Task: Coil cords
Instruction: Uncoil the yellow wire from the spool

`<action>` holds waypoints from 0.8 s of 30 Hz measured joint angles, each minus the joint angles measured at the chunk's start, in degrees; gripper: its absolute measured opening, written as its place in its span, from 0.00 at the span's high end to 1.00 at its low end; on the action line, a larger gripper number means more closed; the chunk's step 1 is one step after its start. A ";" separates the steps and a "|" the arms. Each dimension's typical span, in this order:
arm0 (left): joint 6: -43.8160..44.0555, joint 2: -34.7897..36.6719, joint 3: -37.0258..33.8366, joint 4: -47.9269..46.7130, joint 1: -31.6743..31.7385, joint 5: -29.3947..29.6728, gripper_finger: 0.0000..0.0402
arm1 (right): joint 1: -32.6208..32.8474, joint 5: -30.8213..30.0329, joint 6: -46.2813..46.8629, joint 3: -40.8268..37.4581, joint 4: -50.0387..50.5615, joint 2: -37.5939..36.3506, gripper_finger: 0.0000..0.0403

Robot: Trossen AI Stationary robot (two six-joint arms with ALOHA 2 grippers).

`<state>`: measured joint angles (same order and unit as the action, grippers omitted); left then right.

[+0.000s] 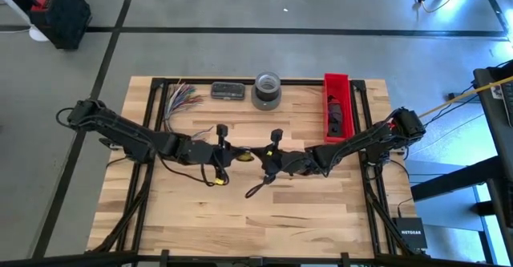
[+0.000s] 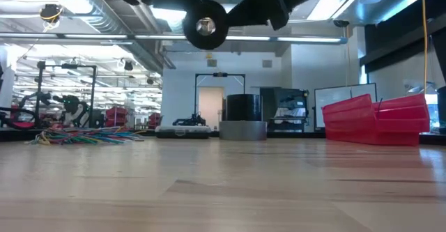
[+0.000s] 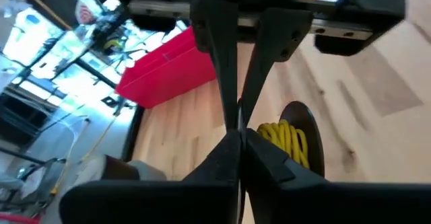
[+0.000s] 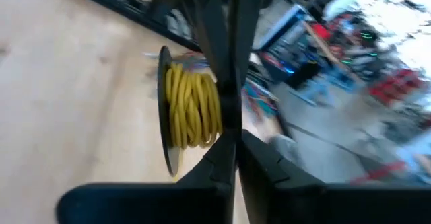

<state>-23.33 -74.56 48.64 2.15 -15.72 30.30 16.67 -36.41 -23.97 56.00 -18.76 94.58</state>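
Above the wooden table (image 1: 240,219), both grippers' fingers pinch shut around a light, springy yellow-wire spool (image 4: 192,109), best held by its rim.

Lighting: bright, even, from overhead ceiling strips (image 2: 56,35). Glare washes out the room windows in both wrist views. Right wrist view heavily motion-blurred. Low view: near table (image 2: 223,190) soft, arms silhouetted dark. Shadows on table faint.
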 joint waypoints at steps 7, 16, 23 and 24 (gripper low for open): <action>-1.55 4.54 -0.28 2.86 -2.79 2.10 0.99 | 5.53 -15.64 1.95 3.46 15.57 -7.46 0.81; -11.22 14.84 -14.68 39.20 -4.12 1.88 0.99 | 1.11 5.03 6.54 -0.43 11.72 -8.95 0.73; -9.64 20.79 -20.11 43.50 -0.46 0.20 0.99 | -4.77 8.90 0.35 0.19 -5.17 -9.84 0.73; -8.77 21.18 -20.22 42.48 -0.35 -0.82 0.99 | -5.28 10.04 0.37 0.25 -7.90 -9.90 0.73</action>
<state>-32.09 -53.37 28.42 44.63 -16.08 29.48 11.40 -26.37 -23.60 56.26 -26.66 84.68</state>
